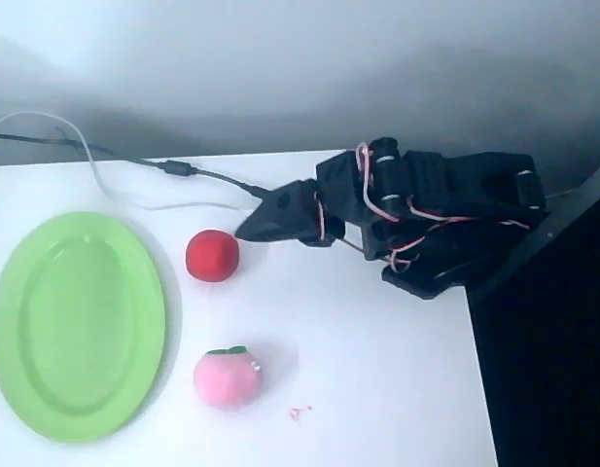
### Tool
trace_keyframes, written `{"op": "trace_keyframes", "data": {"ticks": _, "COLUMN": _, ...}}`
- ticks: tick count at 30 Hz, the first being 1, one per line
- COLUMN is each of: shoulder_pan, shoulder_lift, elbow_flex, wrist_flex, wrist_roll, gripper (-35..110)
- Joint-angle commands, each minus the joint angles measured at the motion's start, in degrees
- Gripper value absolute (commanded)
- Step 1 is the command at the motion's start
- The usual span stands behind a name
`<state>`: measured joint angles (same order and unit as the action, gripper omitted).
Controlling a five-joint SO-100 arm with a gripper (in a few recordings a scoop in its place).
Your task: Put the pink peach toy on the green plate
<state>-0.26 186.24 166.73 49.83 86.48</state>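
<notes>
In the overhead view a white table (377, 389) carried everything. At its left edge lay the green plate (78, 326), a large oval with a raised rim, its long side running along that edge and its near end close to the front left corner. Nothing lay on it.

Just right of the plate, well inside the table, sat two round things. The red ball (213, 255) stood nearer the back edge, apart from the plate's rim. The pink peach toy (227, 377) stood nearer the front edge, below the ball in the picture, with its small green leaf on top; it rested on the bare table near the plate's right rim but not touching it. A tiny pink scrap (300, 413) lay just right of the peach.

A dark cable (197, 174) and a pale one ran in from the back left corner toward the arm.

The black arm (445, 219), wound with pink and white wires, sat folded at the right edge. Its gripper (251, 229) pointed left, its tip just right of the red ball and well apart from the peach. The fingers appeared drawn together into one dark point, holding nothing.
</notes>
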Motion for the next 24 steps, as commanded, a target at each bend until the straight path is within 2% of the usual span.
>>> {"op": "trace_keyframes", "data": {"ticks": 1, "shoulder_pan": -4.1, "shoulder_lift": -9.0, "elbow_flex": -12.4, "wrist_flex": -1.1, "wrist_roll": 9.7, "gripper": 17}}
{"op": "trace_keyframes", "data": {"ticks": 2, "shoulder_pan": -5.4, "shoulder_lift": -12.2, "elbow_flex": -15.9, "wrist_flex": 0.7, "wrist_roll": 11.4, "gripper": 24}}
{"op": "trace_keyframes", "data": {"ticks": 3, "shoulder_pan": -6.9, "shoulder_lift": -15.9, "elbow_flex": -19.9, "wrist_flex": 2.9, "wrist_roll": 12.6, "gripper": 36}}
{"op": "trace_keyframes", "data": {"ticks": 4, "shoulder_pan": -8.3, "shoulder_lift": -19.6, "elbow_flex": -24.0, "wrist_flex": 5.1, "wrist_roll": 12.3, "gripper": 42}}
{"op": "trace_keyframes", "data": {"ticks": 6, "shoulder_pan": -11.8, "shoulder_lift": -26.9, "elbow_flex": -32.3, "wrist_flex": 9.1, "wrist_roll": 13.0, "gripper": 47}}
{"op": "trace_keyframes", "data": {"ticks": 10, "shoulder_pan": -21.0, "shoulder_lift": -40.9, "elbow_flex": -44.0, "wrist_flex": 9.8, "wrist_roll": 17.7, "gripper": 57}}
{"op": "trace_keyframes", "data": {"ticks": 19, "shoulder_pan": -38.7, "shoulder_lift": -71.5, "elbow_flex": -62.7, "wrist_flex": 8.5, "wrist_roll": 30.6, "gripper": 54}}
{"op": "trace_keyframes", "data": {"ticks": 24, "shoulder_pan": -42.5, "shoulder_lift": -82.2, "elbow_flex": -67.6, "wrist_flex": 8.3, "wrist_roll": 32.9, "gripper": 51}}
